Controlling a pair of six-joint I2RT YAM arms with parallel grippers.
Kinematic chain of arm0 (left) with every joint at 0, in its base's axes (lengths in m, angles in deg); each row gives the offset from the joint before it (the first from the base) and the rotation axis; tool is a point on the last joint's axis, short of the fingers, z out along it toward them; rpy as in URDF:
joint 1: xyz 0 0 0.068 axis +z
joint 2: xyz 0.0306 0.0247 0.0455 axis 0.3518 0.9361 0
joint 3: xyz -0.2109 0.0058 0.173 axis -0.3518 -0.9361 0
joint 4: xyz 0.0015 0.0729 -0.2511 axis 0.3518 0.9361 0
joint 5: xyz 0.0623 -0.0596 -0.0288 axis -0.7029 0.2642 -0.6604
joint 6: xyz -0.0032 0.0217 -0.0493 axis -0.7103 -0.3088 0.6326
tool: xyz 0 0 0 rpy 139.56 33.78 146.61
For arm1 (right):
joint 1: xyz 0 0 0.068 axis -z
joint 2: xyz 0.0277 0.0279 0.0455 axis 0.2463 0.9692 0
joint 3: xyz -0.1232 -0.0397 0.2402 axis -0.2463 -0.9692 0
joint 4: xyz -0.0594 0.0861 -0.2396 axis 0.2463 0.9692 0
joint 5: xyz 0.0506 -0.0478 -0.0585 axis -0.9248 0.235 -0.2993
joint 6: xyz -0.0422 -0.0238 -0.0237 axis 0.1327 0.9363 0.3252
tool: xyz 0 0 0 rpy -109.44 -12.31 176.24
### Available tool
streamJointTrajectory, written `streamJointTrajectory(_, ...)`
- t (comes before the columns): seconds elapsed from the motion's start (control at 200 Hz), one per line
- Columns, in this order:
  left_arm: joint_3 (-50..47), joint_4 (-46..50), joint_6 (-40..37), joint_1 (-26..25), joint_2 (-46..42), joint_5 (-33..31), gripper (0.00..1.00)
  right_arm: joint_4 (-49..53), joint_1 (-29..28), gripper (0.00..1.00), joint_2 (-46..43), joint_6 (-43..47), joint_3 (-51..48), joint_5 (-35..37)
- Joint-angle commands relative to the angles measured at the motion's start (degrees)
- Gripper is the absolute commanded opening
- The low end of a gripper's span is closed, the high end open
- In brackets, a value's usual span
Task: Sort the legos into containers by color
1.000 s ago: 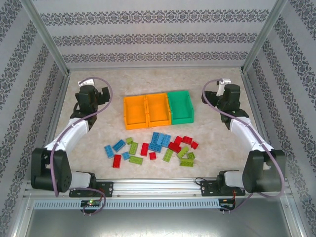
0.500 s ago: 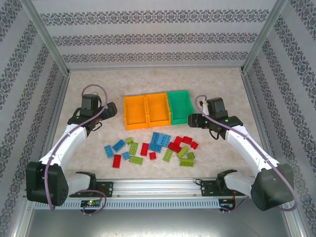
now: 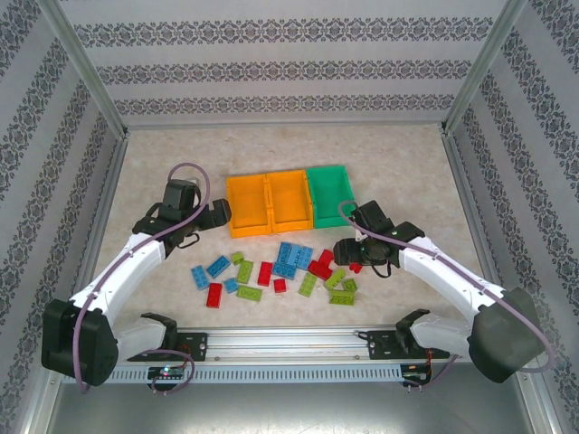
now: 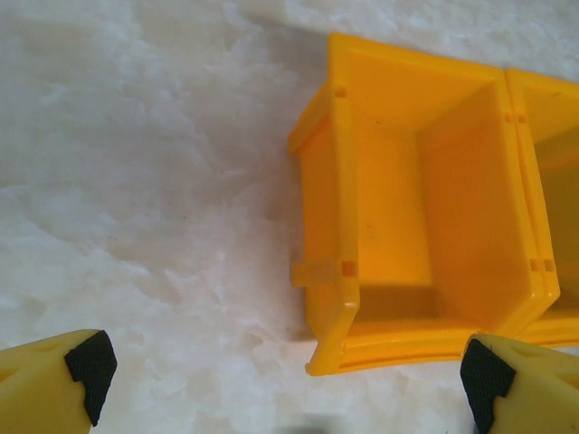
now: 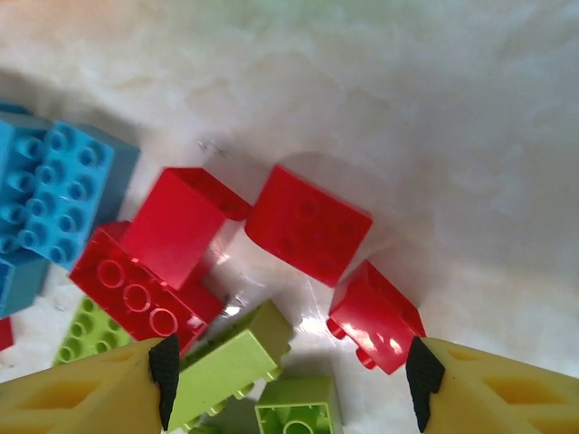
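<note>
A: State of right claw (image 5: 291,384)?

B: Parted, clamped on nothing. Hovers low over the red-and-lime end of the legos (image 3: 289,258) scattered on the counter (image 3: 181,163).

A: Candidates under it?

B: Directly below, between the pads: lime brick (image 5: 231,357), oblong, long axis slanted across the gap. Judged badly aligned for a straight pinch; calls for a wrist turn first. Close beside one pad (image 5: 418,384): small red brick (image 5: 375,316), apparently tipped, studs pointing sideways. Just ahead of the claw: square red brick (image 5: 308,224), lying flat, studs up.

A: Surfaces?

B: Hard glossy plastic, sharp edges, round studs. Likely slippery on the smooth faces; safer gripped across flat sides. Pale, marbled, faintly reflective counter beneath.

A: Destination?

B: Just beyond the right claw: green bin (image 3: 333,215), moulded, open-topped. Further to its left: two orange bins side by side, touching.

A: Left claw (image 4: 285,366)?

B: Spread fully wide, holding nothing. Faces the near corner of the outer orange bin (image 4: 339,181), just ahead; smooth walls, nothing visible inside. Stands well apart from the red cluster.

A: Nearer arm?

B: Right, by a clear margin.
</note>
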Motion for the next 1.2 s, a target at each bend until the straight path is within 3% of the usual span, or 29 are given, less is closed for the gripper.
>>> streamJointTrajectory(0.0, -0.6, 0.0, -0.4, -0.9, -1.6, -0.2, 1.00, 2.5, -0.8, 0.70, 0.7, -2.7, -1.3, 4.4)
streamJointTrajectory(0.739, -1.7, -1.3, -1.0, -1.5, -2.1, 0.2, 1.00, -3.3, -0.5, 0.67, 7.4, -11.0, -4.0, 4.6)
streamJointTrajectory(1.194, -2.3, -1.6, -1.0, -1.7, -2.0, 0.1, 1.00, -0.7, 2.1, 0.45, 6.1, -11.6, -5.0, 6.0)
